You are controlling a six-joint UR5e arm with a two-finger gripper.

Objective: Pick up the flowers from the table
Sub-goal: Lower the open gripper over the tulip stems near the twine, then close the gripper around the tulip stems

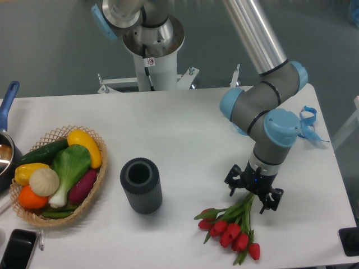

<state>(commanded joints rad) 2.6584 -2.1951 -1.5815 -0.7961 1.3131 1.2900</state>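
At the far left edge a blue-handled pan (7, 134) pokes into view, and below it, at the near left corner of the table (185, 129), lies a dark phone (17, 249). Just beside these sits a wicker basket (96, 188) filled with vegetables: a yellow pepper (85, 147), a green leafy one (70, 166), a white round one (44, 181), an orange one (31, 197) and a purple one (84, 185) among them. A dark grey ribbed cylinder (141, 185) stands upright to the right of the basket, apart from it, its open top facing up.

Further right, near the front of the table, lie the flowers (233, 227): red tulip heads fanned toward the near edge, green stems running up and to the right. My tool (253, 189) is down over the upper end of those stems, its dark fingers (233, 180) spread to either side of them. The gap between the fingers looks wide, and I cannot tell whether either one touches the stems. The bunch rests flat on the table.

Above the tool my arm (263, 115) bends back up and out of the top of the view. At the far right, a blue ribbon (307, 124) lies by the table's edge, well apart from the flowers.
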